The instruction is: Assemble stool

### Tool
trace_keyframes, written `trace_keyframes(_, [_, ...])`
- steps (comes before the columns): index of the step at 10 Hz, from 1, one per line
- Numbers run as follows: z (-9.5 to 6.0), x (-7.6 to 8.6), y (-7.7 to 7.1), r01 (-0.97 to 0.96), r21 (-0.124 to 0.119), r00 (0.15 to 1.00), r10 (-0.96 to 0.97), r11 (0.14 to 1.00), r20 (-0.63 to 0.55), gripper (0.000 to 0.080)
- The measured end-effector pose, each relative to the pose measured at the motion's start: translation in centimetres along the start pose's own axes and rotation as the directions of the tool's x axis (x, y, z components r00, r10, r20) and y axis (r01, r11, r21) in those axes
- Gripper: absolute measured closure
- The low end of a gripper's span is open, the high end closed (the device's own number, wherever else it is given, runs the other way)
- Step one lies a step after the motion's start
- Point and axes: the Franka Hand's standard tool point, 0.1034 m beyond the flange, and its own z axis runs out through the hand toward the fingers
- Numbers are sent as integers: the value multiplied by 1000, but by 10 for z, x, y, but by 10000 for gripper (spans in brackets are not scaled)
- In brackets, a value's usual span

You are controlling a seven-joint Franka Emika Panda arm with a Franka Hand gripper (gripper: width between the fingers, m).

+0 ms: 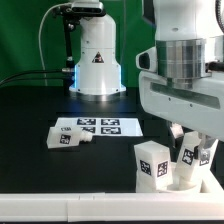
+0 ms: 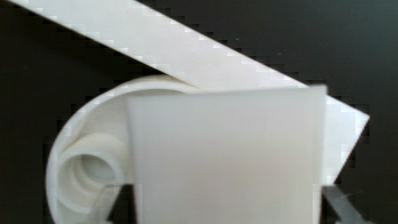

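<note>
Exterior view first. The hand (image 1: pixel 191 152) is down low on the exterior view's right, near edge of the bench (image 1: pixel 30 120), and it looks clamped on a held leg (image 1: pixel 186 157) with a tag facing the camera. Just beside it, toward the exterior view's left, an upright leg (image 1: pixel 152 162) stands on end. It looks plugged into the seat. Further left a loose leg (image 1: pixel 68 135) lies flat, touching or nearly touching the end of the marker board (image 1: pixel 105 126). The corner rail (image 1: pixel 100 206) runs along the near edge. I can pick out the seat in this view; it shows under the two legs, below the hand.

Wrist view: the held leg (image 2: pixel 222 140) fills the middle, and the dark fingers (image 2: pixel 118 205) sit tight against its two sides. So the hand (image 2: pixel 228 207) is at a medium width, gripping that leg. Right behind it is the round seat (image 2: pixel 89 150), with what looks like a socket ring showing, and the corner rail (image 2: pixel 178 50) crosses past it.

My read is that the stool is well under way. I see two legs in the seat, one in the hand and one standing, and one lying loose. What's left is to finish screwing this leg in, then fit the loose one.
</note>
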Motion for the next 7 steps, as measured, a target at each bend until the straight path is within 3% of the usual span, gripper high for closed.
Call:
trace_keyframes(2, [0,1,0,-159,1,987,159,987,1,466])
trace_keyframes(4, [1,2,0,-533,13,846,532,846,37,466])
trace_keyframes(5, [1,2,0,-595,28,804,593,804,46,466])
trace_keyframes(7, [1,2,0,-544,30,839,543,838,42,466])
